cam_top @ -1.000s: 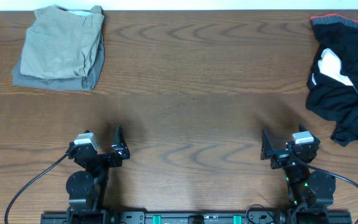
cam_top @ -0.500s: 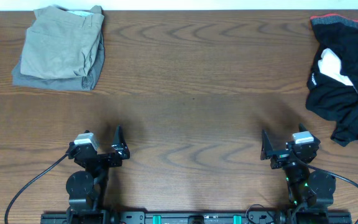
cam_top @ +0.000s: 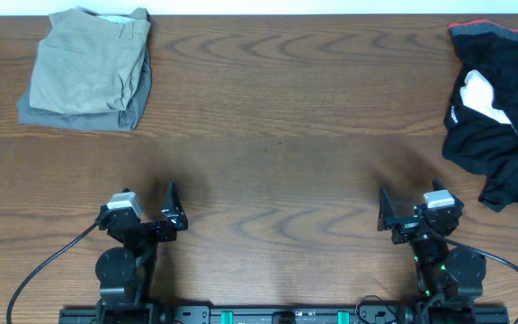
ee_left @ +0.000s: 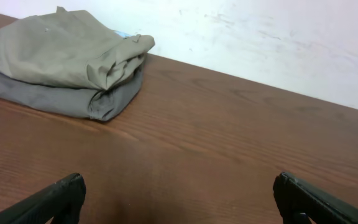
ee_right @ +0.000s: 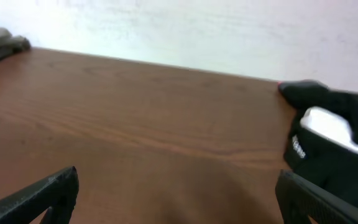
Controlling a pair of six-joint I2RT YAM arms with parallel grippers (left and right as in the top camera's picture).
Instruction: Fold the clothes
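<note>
A folded stack of tan and grey clothes (cam_top: pixel 86 70) lies at the table's far left; it also shows in the left wrist view (ee_left: pixel 61 62). A crumpled black garment (cam_top: pixel 495 108) with a red-trimmed band and white patch lies at the far right edge; it also shows in the right wrist view (ee_right: pixel 337 146). My left gripper (cam_top: pixel 171 209) is open and empty near the front edge, its jaws showing in its wrist view (ee_left: pixel 179 196). My right gripper (cam_top: pixel 385 211) is open and empty near the front right, its jaws showing in its wrist view (ee_right: pixel 179 193).
The brown wooden table (cam_top: pixel 277 135) spans the view, with a white wall behind its far edge (ee_left: pixel 260 37). Cables trail from both grippers back toward the front edge (cam_top: pixel 34 279).
</note>
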